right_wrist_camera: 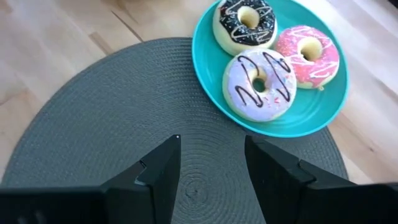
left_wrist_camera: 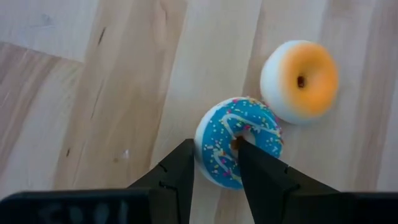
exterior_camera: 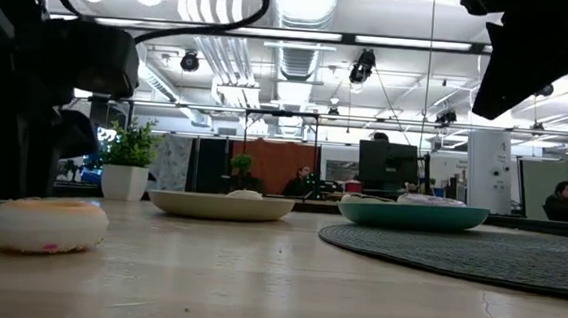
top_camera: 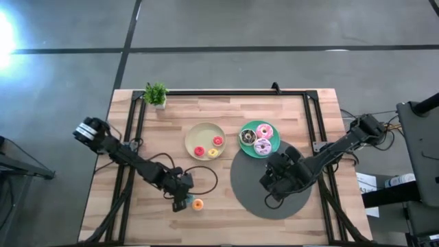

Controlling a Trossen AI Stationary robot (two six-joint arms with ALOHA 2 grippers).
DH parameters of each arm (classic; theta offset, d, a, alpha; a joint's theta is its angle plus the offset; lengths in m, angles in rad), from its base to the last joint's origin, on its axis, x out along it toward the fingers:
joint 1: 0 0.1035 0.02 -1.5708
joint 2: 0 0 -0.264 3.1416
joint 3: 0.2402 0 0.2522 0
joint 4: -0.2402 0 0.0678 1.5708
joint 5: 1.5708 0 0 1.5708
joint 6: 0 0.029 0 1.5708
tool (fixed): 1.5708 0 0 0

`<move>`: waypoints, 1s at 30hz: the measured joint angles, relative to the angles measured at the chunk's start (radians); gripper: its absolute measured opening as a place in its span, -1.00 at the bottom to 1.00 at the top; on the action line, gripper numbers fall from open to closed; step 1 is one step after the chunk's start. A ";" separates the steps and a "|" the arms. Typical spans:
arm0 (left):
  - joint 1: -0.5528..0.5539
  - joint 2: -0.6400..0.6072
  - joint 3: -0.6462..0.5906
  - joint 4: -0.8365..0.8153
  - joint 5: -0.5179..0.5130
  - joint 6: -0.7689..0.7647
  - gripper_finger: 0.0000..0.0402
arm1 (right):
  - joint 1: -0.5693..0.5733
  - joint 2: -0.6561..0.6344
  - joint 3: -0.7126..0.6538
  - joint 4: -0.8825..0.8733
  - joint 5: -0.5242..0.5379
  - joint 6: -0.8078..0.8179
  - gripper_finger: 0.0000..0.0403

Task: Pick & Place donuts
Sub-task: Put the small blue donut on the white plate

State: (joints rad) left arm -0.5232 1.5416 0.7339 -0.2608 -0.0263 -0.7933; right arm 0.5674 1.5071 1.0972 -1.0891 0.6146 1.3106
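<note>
My left pincer [left_wrist_camera: 214, 165] straddles the rim of the small blue sprinkled toy donut [left_wrist_camera: 239, 142], not yet gripping it. My right pincer [right_wrist_camera: 211, 163] hangs open above the round grey woven mat [right_wrist_camera: 124, 124]

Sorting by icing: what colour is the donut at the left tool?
Blue donut with coloured sprinkles, clearest in the left wrist view.

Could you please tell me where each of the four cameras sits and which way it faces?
High view: above, straight down on the table; both arms show.
Low view: tabletop height, level toward the room; arms hang in from above.
Left wrist view: over the left hand, its fingers straddling the blue donut's rim, beside the orange donut.
Right wrist view: over the open right hand, facing the grey mat and teal plate.
Shared: high and right wrist views both show that plate.
</note>
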 joint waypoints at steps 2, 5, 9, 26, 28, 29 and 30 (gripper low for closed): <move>0.001 0.011 0.000 0.002 -0.008 -0.016 -0.51 | 0.000 -0.001 -0.011 0.006 -0.001 0.000 -0.16; 0.005 0.023 0.003 0.002 -0.018 -0.019 -0.53 | 0.000 -0.002 -0.016 0.012 -0.001 0.000 -0.16; 0.005 0.026 0.004 -0.002 -0.068 -0.020 -0.69 | 0.000 -0.002 -0.017 0.015 -0.001 0.000 -0.16; 0.585 -0.243 0.129 -0.355 -0.133 0.377 -1.00 | 0.000 -0.002 -0.001 0.020 0.020 0.038 -0.26; 0.700 -0.218 0.128 -0.351 -0.092 0.458 -1.00 | -0.001 -0.002 -0.003 0.023 0.020 0.050 -0.28; 0.745 -0.203 0.128 -0.343 -0.066 0.488 -1.00 | -0.002 -0.002 -0.004 0.028 0.020 0.054 -0.28; 0.781 -0.186 0.128 -0.327 -0.034 0.514 -1.00 | -0.003 -0.002 -0.004 0.032 0.020 0.056 -0.29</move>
State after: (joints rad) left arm 0.2583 1.3557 0.8616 -0.5880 -0.0600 -0.2796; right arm 0.5649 1.5055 1.0936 -1.0570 0.6346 1.3668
